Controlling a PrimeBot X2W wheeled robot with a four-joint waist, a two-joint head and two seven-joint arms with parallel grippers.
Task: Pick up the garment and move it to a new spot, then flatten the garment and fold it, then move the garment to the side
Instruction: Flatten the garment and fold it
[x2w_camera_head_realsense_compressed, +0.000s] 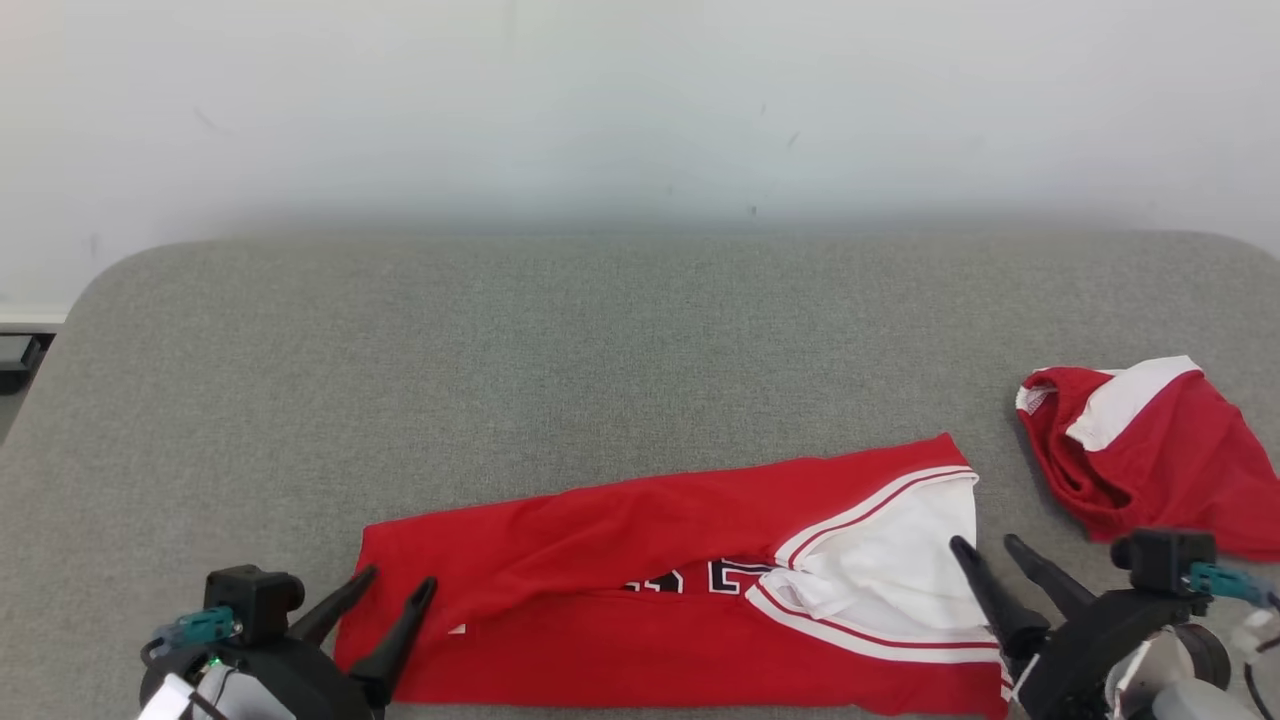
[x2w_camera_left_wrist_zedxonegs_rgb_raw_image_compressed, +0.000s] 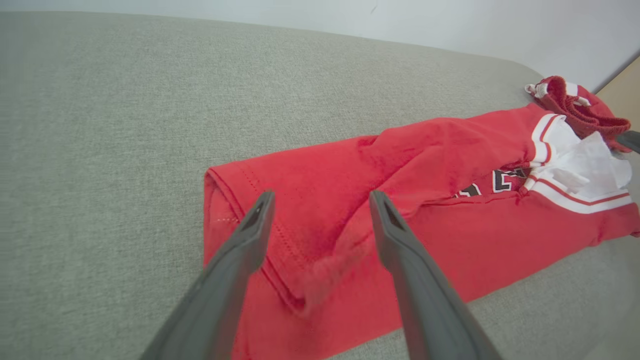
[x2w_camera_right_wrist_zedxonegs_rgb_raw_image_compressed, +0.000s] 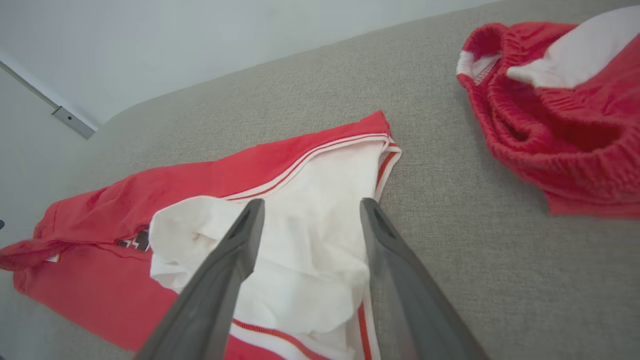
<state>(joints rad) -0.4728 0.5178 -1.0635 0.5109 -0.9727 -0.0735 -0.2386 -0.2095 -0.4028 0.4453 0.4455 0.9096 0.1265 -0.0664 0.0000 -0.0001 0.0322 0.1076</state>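
Far left, my left gripper (x2w_camera_head_realsense_compressed: 400, 576) sits at the near edge of the grey padded table (x2w_camera_head_realsense_compressed: 600, 340). Its two dark fingers are spread wide and have hold of nothing. In the left wrist view the tips hang over the folded left end of the garment (x2w_camera_head_realsense_compressed: 640, 640); I cannot tell whether they touch the cloth.

The garment is a red jersey with white and red trim. It lies folded into a long band along the table's near edge, running from one gripper to the other, and its far edge climbs a little toward the right. A bit of dark lettering peeks out along the fold near the middle. At the right end a white patch of the jersey lies exposed and rumpled.

My right gripper (x2w_camera_head_realsense_compressed: 985, 543) stands over that white patch, fingers likewise well apart and gripping nothing. In the right wrist view the white cloth shows through the gap between them.

Further right, apart from the jersey, a second red piece (x2w_camera_head_realsense_compressed: 1160, 460) with a white panel and a gathered waistband lies crumpled near the table's right edge. A pale wall (x2w_camera_head_realsense_compressed: 640, 100) rises behind.
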